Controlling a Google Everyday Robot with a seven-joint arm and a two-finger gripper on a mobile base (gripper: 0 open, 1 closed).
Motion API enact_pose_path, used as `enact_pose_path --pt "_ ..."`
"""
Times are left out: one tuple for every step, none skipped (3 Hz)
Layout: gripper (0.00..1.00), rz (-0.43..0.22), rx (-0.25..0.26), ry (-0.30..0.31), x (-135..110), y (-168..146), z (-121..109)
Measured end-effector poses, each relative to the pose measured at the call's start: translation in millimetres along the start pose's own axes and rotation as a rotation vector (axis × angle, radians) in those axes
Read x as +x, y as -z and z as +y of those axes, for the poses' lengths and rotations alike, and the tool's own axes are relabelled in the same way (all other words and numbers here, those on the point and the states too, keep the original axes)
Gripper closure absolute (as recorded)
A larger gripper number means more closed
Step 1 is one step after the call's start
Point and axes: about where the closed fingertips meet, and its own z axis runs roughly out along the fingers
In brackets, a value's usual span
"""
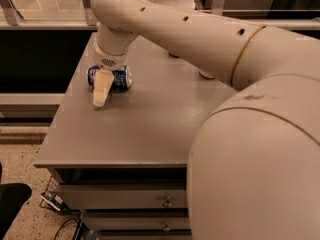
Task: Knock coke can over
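Camera view: the coke can cannot be made out on the bench [145, 134]. The arm [200, 31] sweeps across the far right part of the top and hides whatever stands there. Two small dark shapes peek out below the arm's lower edge, one [172, 55] near the middle of the far side and one [206, 74] further right. So little of each shows that what they are cannot be told.

One can shows in full, a blue can [113, 77] with white markings. It lies on its side at the far left of the bench, its length running left to right and its silver end turned to the right.

The end effector [101, 90] hangs from the arm's wrist just in front of this blue can. It points down, with its pale tip close to or on the bench top. From this side it overlaps the left half of the can; whether it touches the can cannot be told, nor whether it is open or closed.

There is one arm, cream-coloured with a row of small dark holes along it. Its bulky near section fills the right and lower right of the view.

The bench is grey with a flat top, and two drawers [125, 204] sit one above the other under the front edge, each with one small handle. On the speckled floor at lower left lie some cables [55, 204], with a dark shape [11, 201] at the left edge.
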Motion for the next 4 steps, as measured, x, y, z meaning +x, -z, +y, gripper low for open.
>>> enact_pose_path --pt "0.0 0.0 0.0 0.0 0 0 0" --pt "0.0 -0.05 0.017 -0.008 1 14 -6" --pt "0.0 -0.156 0.08 -0.049 11 64 -18" --pt "0.0 -0.292 0.15 -0.096 28 107 -19"
